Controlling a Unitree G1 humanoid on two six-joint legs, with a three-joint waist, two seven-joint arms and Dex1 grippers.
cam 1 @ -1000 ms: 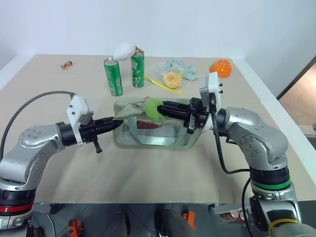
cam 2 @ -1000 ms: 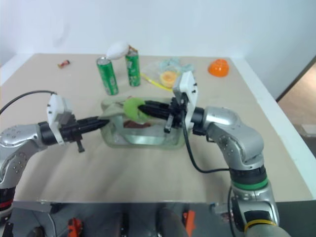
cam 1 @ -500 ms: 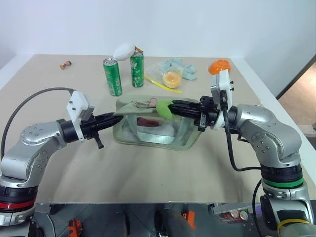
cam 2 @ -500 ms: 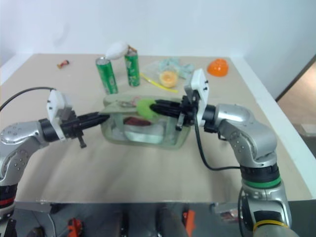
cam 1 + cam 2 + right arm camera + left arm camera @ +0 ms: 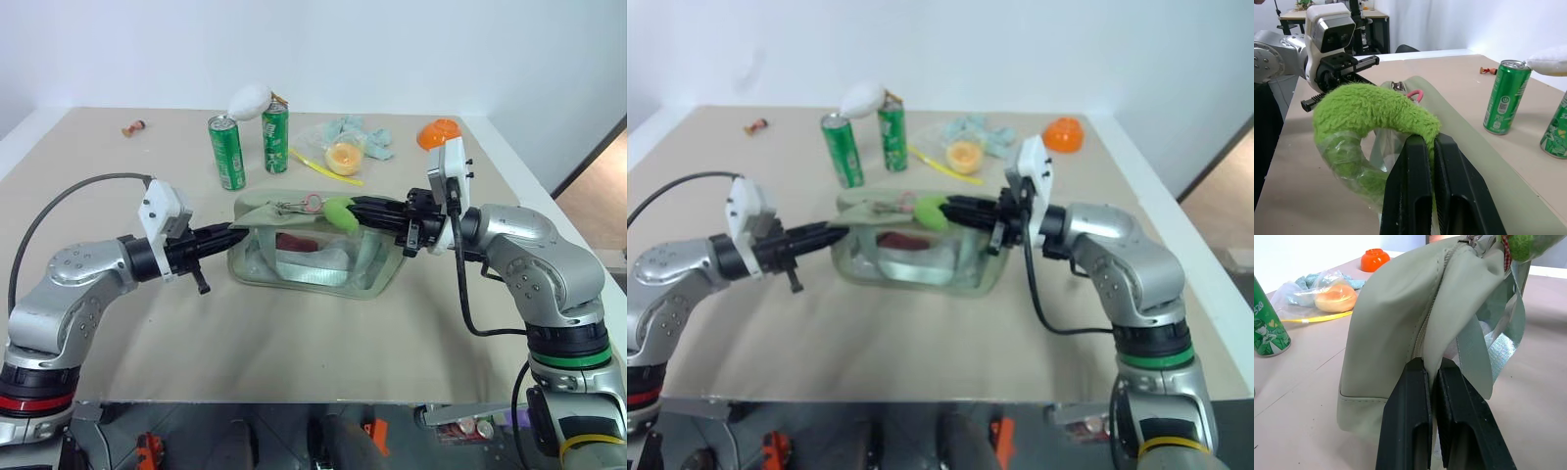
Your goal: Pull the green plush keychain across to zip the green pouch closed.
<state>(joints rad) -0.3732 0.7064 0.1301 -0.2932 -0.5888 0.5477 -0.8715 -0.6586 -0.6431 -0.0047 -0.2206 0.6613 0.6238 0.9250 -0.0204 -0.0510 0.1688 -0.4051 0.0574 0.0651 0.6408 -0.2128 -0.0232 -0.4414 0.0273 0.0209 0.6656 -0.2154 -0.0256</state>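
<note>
The pale green pouch [image 5: 312, 262] lies mid-table, its long side running left to right. My left gripper [image 5: 235, 233] is shut on the fabric at the pouch's left end; the left wrist view shows its fingers [image 5: 1409, 396] pinching the pouch [image 5: 1396, 308] beside the zipper seam. The lime-green plush keychain [image 5: 337, 210] hangs over the pouch's top, right of centre, on a pinkish cord [image 5: 312, 203]. Coming level from the right, my right gripper [image 5: 351, 209] is shut on the plush ring, as the right wrist view shows of the keychain [image 5: 1366, 105].
Two green cans [image 5: 227, 152] [image 5: 275, 140] stand behind the pouch, with a white object [image 5: 248, 98] resting across their tops. A clear bag with blue cloth [image 5: 351, 145], a yellow-green stick [image 5: 323, 166] and an orange bowl [image 5: 440, 132] lie at the back right. A small red item [image 5: 132, 127] lies far left.
My right gripper has drawn the keychain to the right along the pouch's top, and the pinkish cord now trails behind it. The left gripper has kept its hold on the pouch's end.
</note>
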